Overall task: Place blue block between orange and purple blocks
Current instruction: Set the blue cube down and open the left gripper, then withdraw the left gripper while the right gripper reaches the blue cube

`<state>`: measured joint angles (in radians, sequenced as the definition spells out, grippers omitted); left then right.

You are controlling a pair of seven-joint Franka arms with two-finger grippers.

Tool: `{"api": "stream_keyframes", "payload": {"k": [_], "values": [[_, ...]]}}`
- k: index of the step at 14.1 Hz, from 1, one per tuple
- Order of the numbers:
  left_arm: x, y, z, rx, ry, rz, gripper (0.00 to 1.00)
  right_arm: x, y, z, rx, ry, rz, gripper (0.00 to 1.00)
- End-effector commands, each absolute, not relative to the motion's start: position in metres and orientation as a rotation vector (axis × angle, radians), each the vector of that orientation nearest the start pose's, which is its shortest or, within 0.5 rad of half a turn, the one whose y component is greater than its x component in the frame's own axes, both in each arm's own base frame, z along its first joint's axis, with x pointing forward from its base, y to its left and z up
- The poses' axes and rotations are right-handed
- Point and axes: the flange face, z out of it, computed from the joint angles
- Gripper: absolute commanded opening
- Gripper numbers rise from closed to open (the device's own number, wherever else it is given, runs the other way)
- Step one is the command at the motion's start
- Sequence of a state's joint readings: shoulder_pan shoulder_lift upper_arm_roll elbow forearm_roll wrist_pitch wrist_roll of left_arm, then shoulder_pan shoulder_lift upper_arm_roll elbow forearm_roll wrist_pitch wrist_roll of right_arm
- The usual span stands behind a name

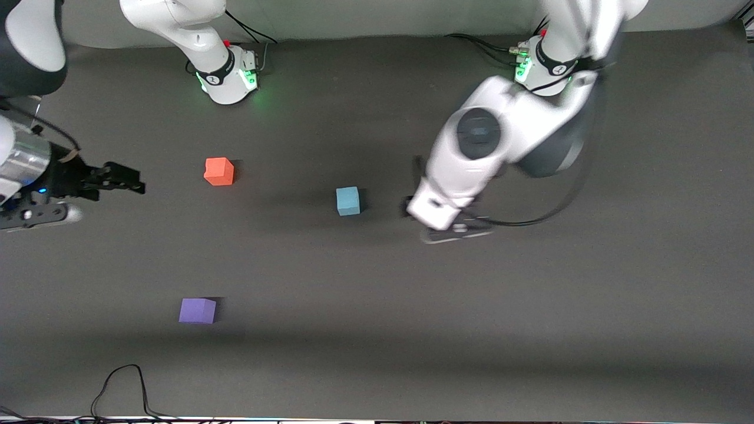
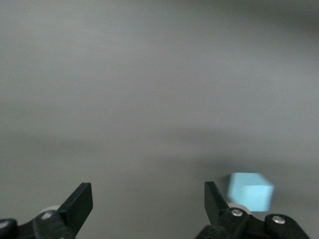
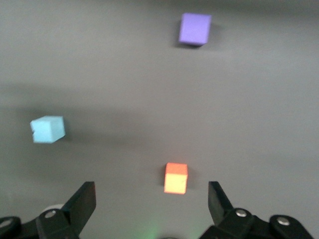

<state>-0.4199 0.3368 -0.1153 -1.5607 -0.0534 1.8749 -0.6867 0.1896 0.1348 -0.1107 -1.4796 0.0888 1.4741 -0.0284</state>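
The blue block sits on the dark table near its middle. The orange block lies toward the right arm's end, and the purple block lies nearer the front camera than the orange one. My left gripper is open and empty, over the table beside the blue block toward the left arm's end. In the left wrist view the blue block shows just outside one finger of my left gripper. My right gripper is open and empty, over the table beside the orange block; it is moving. The right wrist view shows my right gripper, the orange block, the blue block and the purple block.
The table is a dark grey mat. A black cable loops at the edge nearest the front camera. The arm bases stand along the table's back edge.
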Motion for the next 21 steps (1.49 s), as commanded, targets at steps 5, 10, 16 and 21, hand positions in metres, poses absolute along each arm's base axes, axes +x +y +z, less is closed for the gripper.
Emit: {"api": "stream_keyframes", "payload": {"k": [5,10,16,21], "values": [[0.54,-0.076,0.469,-3.184,-0.107,0.278,1.0,0.52,0.235,0.615,-2.976,-0.026,0.254,1.0],[0.54,-0.022,0.538,-3.192,-0.148,0.236,1.0,0.495,0.321,0.607,-2.952,0.104,0.291,1.0],[0.544,-0.021,0.583,-3.181,-0.14,0.182,1.0,0.482,0.394,0.528,-3.007,0.1,0.231,1.0],[0.541,-0.008,0.591,-3.158,-0.033,0.18,1.0,0.478,0.397,0.437,-3.054,0.071,0.121,1.0]]}}
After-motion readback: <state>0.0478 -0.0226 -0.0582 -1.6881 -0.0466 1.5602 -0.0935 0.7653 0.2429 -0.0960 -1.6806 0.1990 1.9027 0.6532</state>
